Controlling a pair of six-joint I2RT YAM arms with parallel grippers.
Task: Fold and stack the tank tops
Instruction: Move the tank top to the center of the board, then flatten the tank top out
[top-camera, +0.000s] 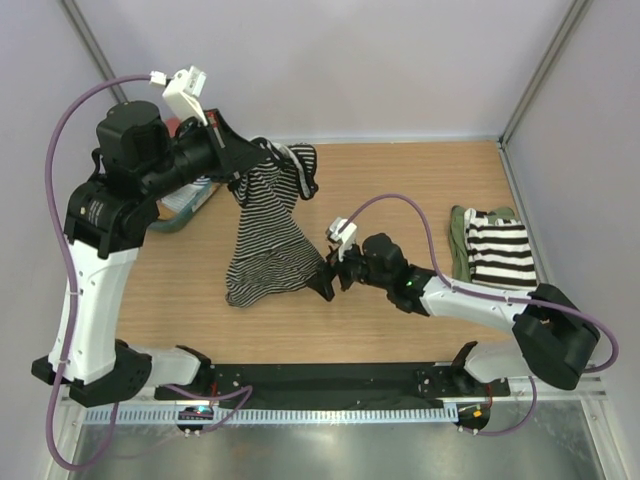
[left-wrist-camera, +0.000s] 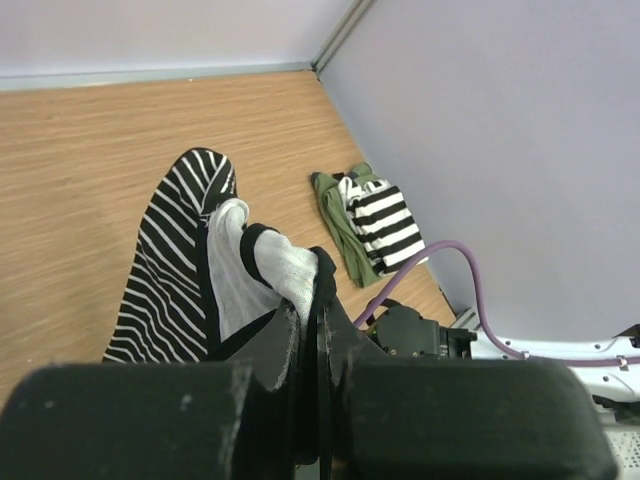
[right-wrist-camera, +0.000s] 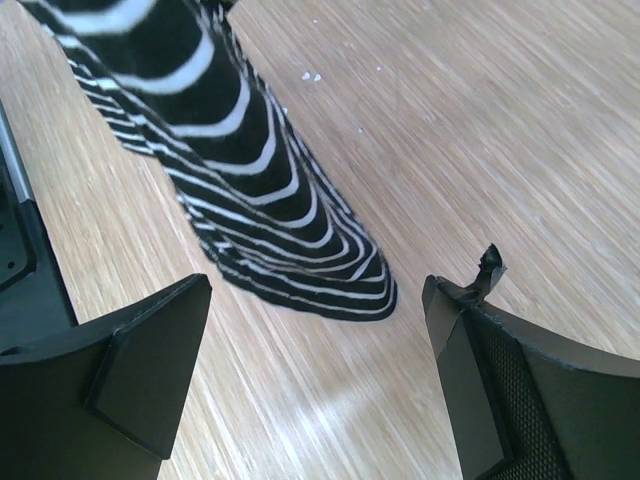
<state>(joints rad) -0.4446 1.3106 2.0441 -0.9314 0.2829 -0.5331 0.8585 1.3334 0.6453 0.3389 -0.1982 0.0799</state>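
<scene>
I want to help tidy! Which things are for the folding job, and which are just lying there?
For the job: hanging striped top, folded striped top, olive top.
Just lying about: basket.

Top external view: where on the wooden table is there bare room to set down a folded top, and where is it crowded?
Bare wooden table lies between the hanging black-and-white striped tank top and the folded olive-and-striped pile, toward the back wall, and left of the top's hem. Crowded: around the open right gripper at that hem.
</scene>
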